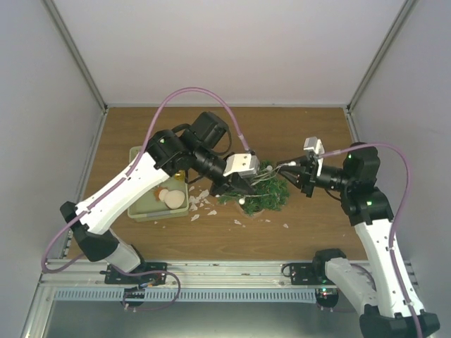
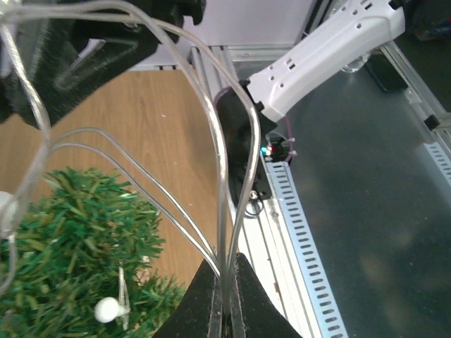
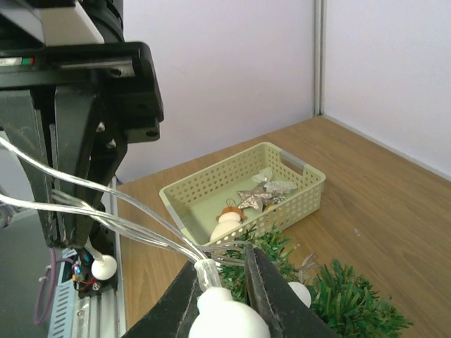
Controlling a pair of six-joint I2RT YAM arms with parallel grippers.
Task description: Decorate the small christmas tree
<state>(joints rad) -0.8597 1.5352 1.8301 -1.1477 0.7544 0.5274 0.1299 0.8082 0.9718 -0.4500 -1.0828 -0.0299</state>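
Left fingers [image 2: 201, 310] and right fingers [image 3: 276, 304] pinch string lights [image 3: 225, 318] (clear-wired) with the small christmas tree [image 1: 271, 191] between.

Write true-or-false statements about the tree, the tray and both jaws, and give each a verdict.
The left jaws are shut on the light string. True.
The tray is empty. False: it holds a star and other ornaments.
The tree is between the two arms' jaws. True.
The right jaws hold the star. False: they pinch the light string by a white bulb.
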